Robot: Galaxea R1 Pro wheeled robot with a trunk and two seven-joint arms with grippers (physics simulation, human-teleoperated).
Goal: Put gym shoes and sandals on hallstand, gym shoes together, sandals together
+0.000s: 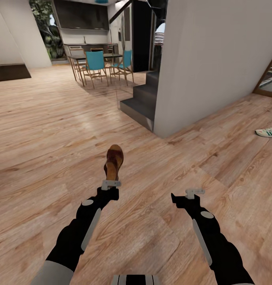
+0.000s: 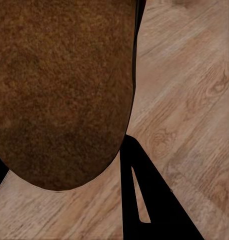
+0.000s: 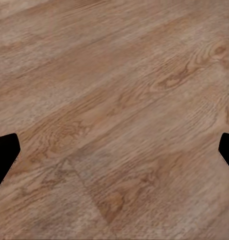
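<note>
- Nearest the head camera, both black arms reach forward over the wood-plank floor (image 1: 40,130), the left tool (image 1: 111,186) ahead of the right tool (image 1: 188,196).
- Left tool is clenched on a dark brown sandal (image 1: 113,160), gripping it at its near end and holding it clear of the floor.
- That sandal's long axis runs away from the left tool toward the grey steps (image 1: 141,101); its rounded far end sits highest, and I cannot tell whether that end is toe or heel.
- From the left wrist camera, the sandal's brown underside (image 2: 64,90) spreads wide, with one black finger (image 2: 154,200) beside its rounded edge and planks behind.
- Right tool grips nothing; its jaws stand apart, and from the right wrist camera the two dark fingertips (image 3: 4,155) frame bare planks (image 3: 114,115).
- One cream gym shoe (image 1: 267,132) with green stripes and a red-orange tab lies flat on the floor, well to the right of the held sandal; its long axis runs roughly side to side.
- Far beyond the sandal, teal chairs (image 1: 95,63) surround a dining desk (image 1: 94,56), and a white wall (image 1: 219,55) stands right of the steps.
</note>
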